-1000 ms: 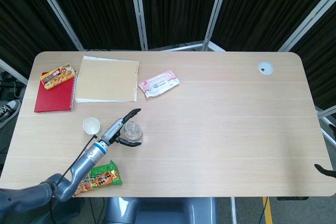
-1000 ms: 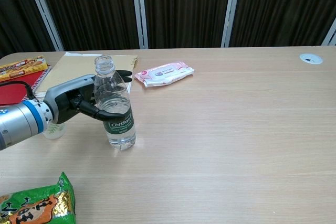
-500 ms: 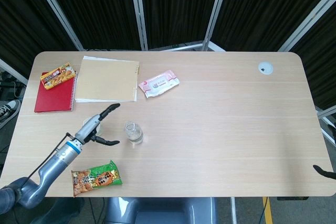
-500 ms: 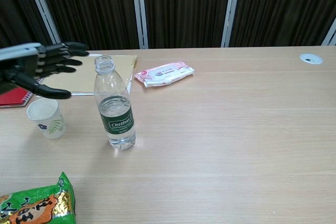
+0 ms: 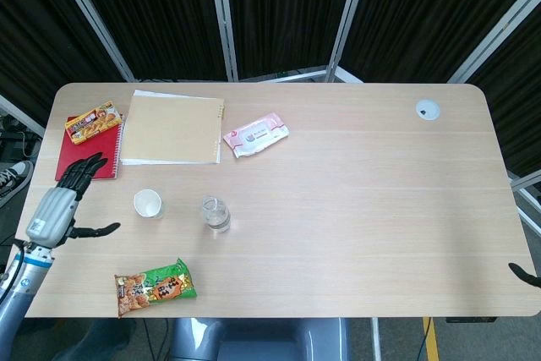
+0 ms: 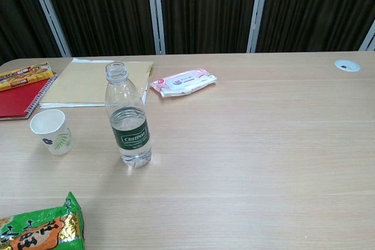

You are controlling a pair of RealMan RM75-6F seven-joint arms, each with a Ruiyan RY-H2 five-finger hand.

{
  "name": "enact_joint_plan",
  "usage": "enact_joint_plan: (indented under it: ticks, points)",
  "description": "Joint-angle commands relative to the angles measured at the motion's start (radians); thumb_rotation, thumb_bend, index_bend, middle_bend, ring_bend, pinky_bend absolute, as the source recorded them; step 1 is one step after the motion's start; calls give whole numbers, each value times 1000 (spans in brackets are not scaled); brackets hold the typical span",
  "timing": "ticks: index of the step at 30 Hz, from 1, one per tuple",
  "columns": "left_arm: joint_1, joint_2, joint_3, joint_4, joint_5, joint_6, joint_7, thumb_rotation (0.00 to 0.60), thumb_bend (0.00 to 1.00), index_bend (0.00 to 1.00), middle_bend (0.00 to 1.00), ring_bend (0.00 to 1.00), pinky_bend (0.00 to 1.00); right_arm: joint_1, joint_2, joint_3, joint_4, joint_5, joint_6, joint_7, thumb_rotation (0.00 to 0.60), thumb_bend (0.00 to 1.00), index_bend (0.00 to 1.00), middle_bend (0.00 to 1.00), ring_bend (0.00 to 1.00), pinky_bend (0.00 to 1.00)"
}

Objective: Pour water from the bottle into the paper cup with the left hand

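Left hand spread, holding nothing, at tabletop left edge, well apart from paper cup, bottle upright, uncapped, just right of cup, right hand barely visible, state unclear

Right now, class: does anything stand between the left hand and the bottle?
Yes. The paper cup stands on the table between the left hand and the bottle, roughly on the straight path.

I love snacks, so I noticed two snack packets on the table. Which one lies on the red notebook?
The orange snack packet, resting on the red notebook; the green snack packet lies on bare table.
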Motion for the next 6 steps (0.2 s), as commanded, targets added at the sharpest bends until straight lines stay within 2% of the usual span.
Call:
enact_joint_plan:
  ticks: [1, 6]
  points:
    - [148, 93, 39, -211, -42, 154, 339, 600, 0, 0, 0, 0, 0, -4, -16, 5, 22, -19, 27, -7, 600, 0, 0, 0, 0, 0]
    - [189, 107, 43, -277, -18, 197, 472, 600, 0, 0, 0, 0, 0, -12, -29, 9, 38, -39, 69, -26, 600, 0, 0, 0, 0, 0]
